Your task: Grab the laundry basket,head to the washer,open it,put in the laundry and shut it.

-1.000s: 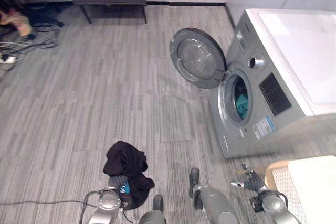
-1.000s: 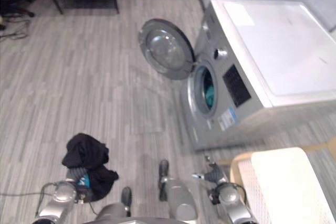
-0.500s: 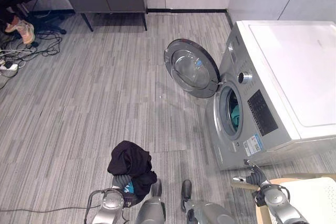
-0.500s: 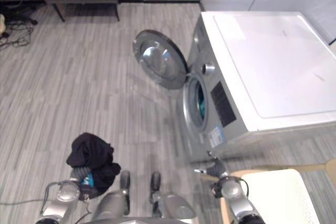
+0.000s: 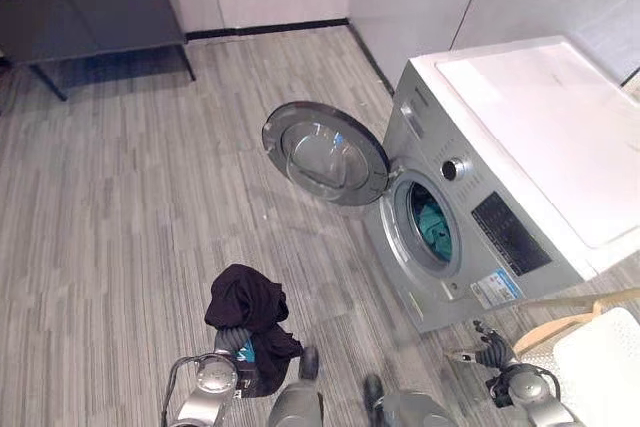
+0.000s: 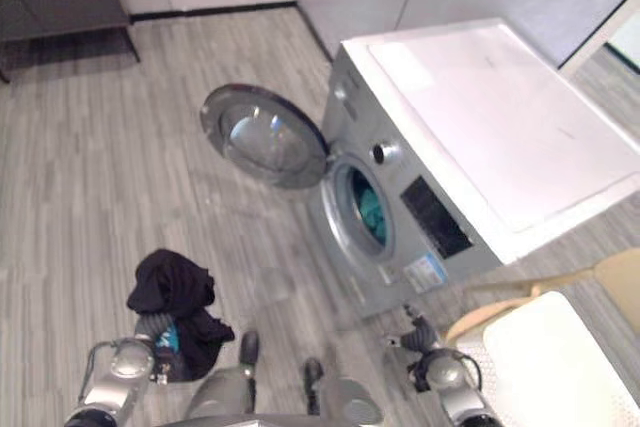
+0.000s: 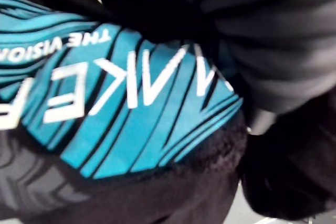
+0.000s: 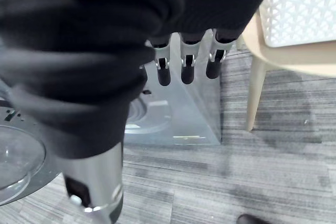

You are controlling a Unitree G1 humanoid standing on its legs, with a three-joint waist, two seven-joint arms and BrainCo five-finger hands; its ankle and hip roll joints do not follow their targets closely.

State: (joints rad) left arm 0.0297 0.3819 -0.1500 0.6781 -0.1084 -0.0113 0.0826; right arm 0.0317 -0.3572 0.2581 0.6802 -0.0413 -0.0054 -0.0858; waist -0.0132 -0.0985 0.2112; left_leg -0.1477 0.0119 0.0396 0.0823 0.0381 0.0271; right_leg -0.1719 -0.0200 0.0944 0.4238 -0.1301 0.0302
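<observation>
1. The washer (image 5: 480, 197) stands on the floor (image 5: 120, 207) near the wall, its round door (image 5: 325, 152) swung wide open.
2. Teal laundry (image 5: 433, 230) lies inside the drum.
3. The left robot hand (image 5: 232, 345) holds up a dark bundle of clothes (image 5: 245, 302) with a teal printed patch; its fingers are buried in the cloth, so I cannot tell their pose.
4. The right robot hand (image 8: 184, 66) hangs empty, fingers relaxed and straight.
5. A white laundry basket (image 6: 540, 357) sits on a tan chair (image 5: 560, 322) beside the washer.

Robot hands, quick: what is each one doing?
Left hand: fingers hidden in the bunched black and teal clothes; cannot tell.
Right hand: open, fingers straight, holding nothing.
</observation>
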